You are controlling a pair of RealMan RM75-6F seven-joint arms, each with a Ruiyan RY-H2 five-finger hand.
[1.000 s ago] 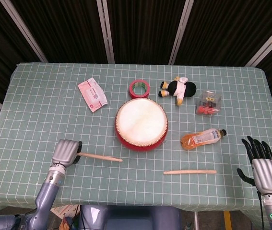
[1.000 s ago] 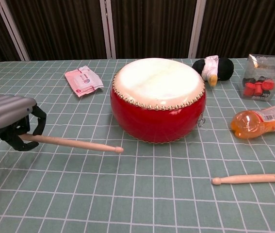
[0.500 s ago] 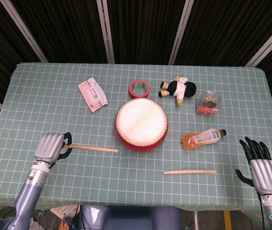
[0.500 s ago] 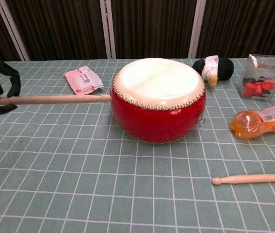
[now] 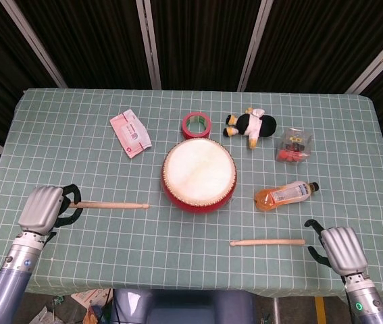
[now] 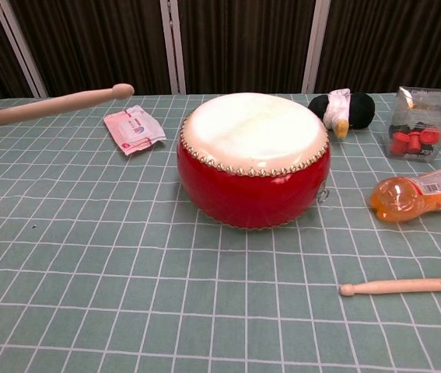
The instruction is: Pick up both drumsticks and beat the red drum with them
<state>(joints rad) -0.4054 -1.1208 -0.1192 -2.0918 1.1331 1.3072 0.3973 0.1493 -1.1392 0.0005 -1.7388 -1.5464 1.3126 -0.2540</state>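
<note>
So far we hold one drumstick (image 5: 113,204) in our left hand (image 5: 42,209), lifted off the bench, left of the red drum (image 5: 198,174). Our right hand (image 5: 338,248), empty with fingers curled, sits just right of the second drumstick (image 5: 267,241); grasping and beating remain.

The left hand (image 5: 42,208) has a silver-grey back shell with lengthwise ribs running toward the knuckles, and black fingers (image 5: 71,202) beneath it. Its wrist is a silver cylinder with a small dark dot, joined to a blue-grey forearm. The right hand (image 5: 338,248) has the same ribbed silver shell and black fingers (image 5: 315,237); a small green light shows on its grey wrist.
</note>
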